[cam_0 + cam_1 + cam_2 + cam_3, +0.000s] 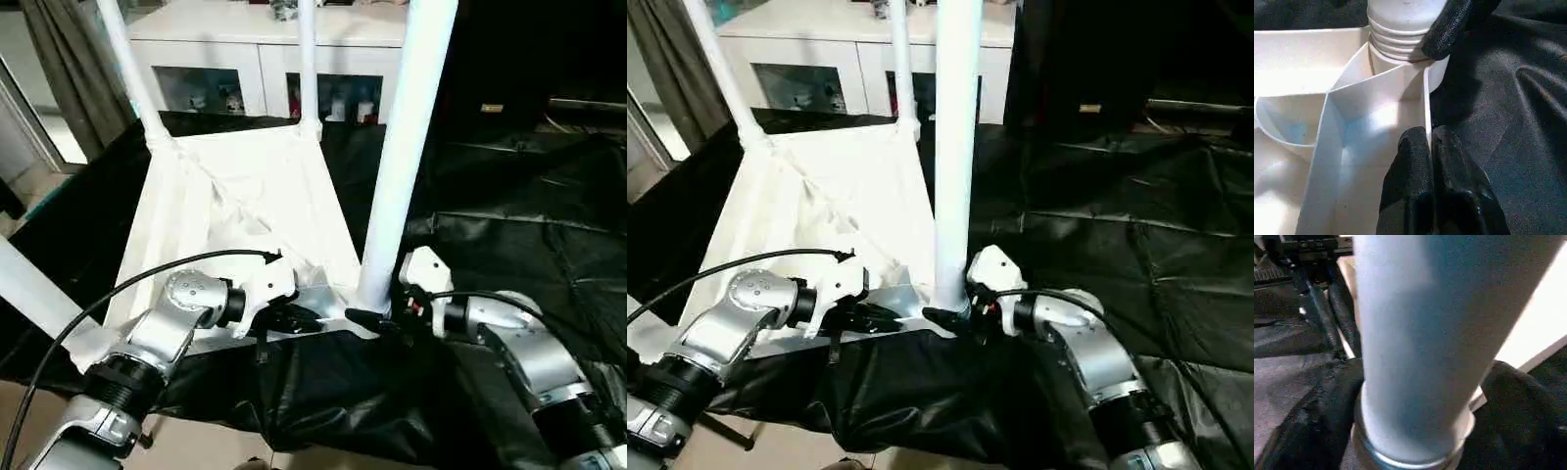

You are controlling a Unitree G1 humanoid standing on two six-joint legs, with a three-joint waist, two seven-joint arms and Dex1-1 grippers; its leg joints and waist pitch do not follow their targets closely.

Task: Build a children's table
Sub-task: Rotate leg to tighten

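"What sort of place is this?"

"It looks like a room in a home. I see a white cabinet (257, 61) with glass doors, and little toys (223, 100) sit inside it. A grey curtain (61, 70) hangs by a bright doorway. My worktop (509, 235) wears a crinkly black cloth."

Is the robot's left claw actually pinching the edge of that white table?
Touching. In the left wrist view, the left gripper has its two black fingers pressed on either side of the table's thin edge wall.
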